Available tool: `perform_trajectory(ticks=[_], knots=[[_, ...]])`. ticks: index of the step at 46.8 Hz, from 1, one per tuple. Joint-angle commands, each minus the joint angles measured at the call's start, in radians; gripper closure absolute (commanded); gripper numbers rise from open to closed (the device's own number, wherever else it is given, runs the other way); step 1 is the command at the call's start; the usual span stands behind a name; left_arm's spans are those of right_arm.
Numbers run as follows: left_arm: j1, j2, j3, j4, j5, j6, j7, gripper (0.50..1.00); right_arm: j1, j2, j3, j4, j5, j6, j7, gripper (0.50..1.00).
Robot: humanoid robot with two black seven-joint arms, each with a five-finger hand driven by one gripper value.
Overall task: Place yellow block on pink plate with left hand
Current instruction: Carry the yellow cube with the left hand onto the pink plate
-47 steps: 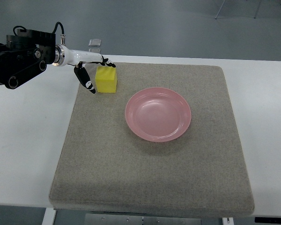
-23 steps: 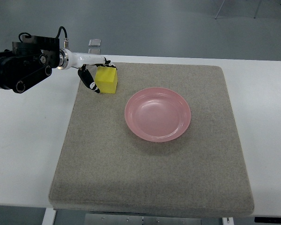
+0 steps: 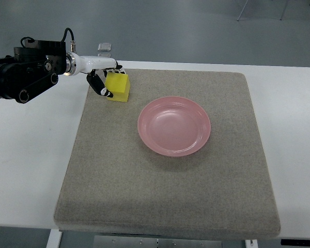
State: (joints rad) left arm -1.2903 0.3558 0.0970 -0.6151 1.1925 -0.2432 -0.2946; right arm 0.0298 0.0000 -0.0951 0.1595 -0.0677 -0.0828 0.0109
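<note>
Grey mat (image 3: pixel 165 196) covers my desk (image 3: pixel 26 155). Left hand (image 3: pixel 104 78) pinches block (image 3: pixel 119 87) at far left, tilted as I lift; plate (image 3: pixel 174 125) waits empty, right.

A white table (image 3: pixel 31 155) carries a large grey felt mat (image 3: pixel 165 175) that covers most of its top. On the mat, a pink plate (image 3: pixel 174 125) sits a little past the centre, and a yellow block (image 3: pixel 119 87) rests near the mat's far left corner.
</note>
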Motion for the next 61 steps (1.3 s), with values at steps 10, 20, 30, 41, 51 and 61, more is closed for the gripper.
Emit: perform_trajectory(ticks=[10, 20, 30, 41, 51, 61], knots=[[-0.020, 0.003, -0.092, -0.058, -0.005, 0.001, 0.000, 0.776, 0.001, 0.000, 0.000, 0.000, 0.000, 0.000, 0.000, 0.576], [-0.040, 0.012, -0.134, -0.192, -0.004, 0.001, -0.008, 0.776, 0.001, 0.000, 0.000, 0.000, 0.000, 0.000, 0.000, 0.576], [-0.044, 0.014, -0.135, -0.310, -0.002, -0.002, -0.008, 0.776, 0.001, 0.000, 0.000, 0.000, 0.000, 0.000, 0.000, 0.576], [-0.032, -0.008, -0.131, -0.319, 0.001, -0.010, -0.005, 0.765, -0.001, 0.000, 0.000, 0.000, -0.001, 0.000, 0.000, 0.576], [0.005, -0.063, -0.128, -0.310, 0.001, -0.014, 0.006, 0.754, 0.001, 0.000, 0.000, 0.000, 0.000, 0.000, 0.000, 0.576], [0.032, -0.095, -0.126, -0.276, 0.009, -0.010, 0.009, 0.754, 0.001, 0.000, 0.000, 0.000, 0.000, 0.000, 0.000, 0.576]])
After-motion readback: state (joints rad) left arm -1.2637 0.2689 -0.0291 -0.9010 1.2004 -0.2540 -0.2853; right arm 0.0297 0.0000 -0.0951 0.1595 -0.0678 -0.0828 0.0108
